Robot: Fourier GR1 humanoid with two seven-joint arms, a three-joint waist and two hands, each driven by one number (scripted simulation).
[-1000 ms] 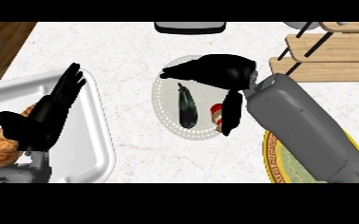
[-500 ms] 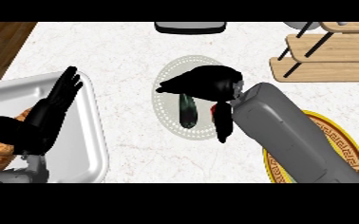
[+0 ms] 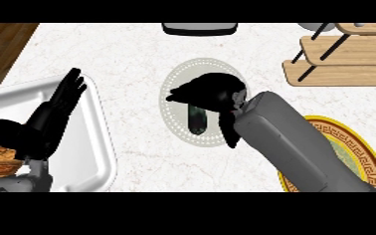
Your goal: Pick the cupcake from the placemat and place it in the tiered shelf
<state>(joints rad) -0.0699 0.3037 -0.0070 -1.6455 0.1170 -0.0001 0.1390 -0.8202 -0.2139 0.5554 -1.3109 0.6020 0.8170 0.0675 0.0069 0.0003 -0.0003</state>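
My right hand (image 3: 211, 91) hangs low over the round white plate (image 3: 175, 110) in the middle of the counter and covers its upper right part. The cupcake is hidden beneath the hand and wrist. Below the hand, a dark green elongated vegetable (image 3: 197, 122) lies on the plate. The wooden tiered shelf (image 3: 339, 59) stands at the upper right, well apart from the hand. Over the white tray (image 3: 89, 144) at the left, my left hand (image 3: 53, 114) rests open, fingers straight and pointing up.
A round yellow placemat (image 3: 354, 140) with a patterned rim lies at the lower right, partly under my right forearm. A dark grey object (image 3: 200, 28) sits at the counter's far edge. Brown food (image 3: 7, 160) shows at the tray's left. A wooden strip (image 3: 13, 39) borders the upper left.
My right hand has moved left and down over the plate, and the red-and-white cupcake seen beside the vegetable earlier is now covered. The left hand has barely shifted.
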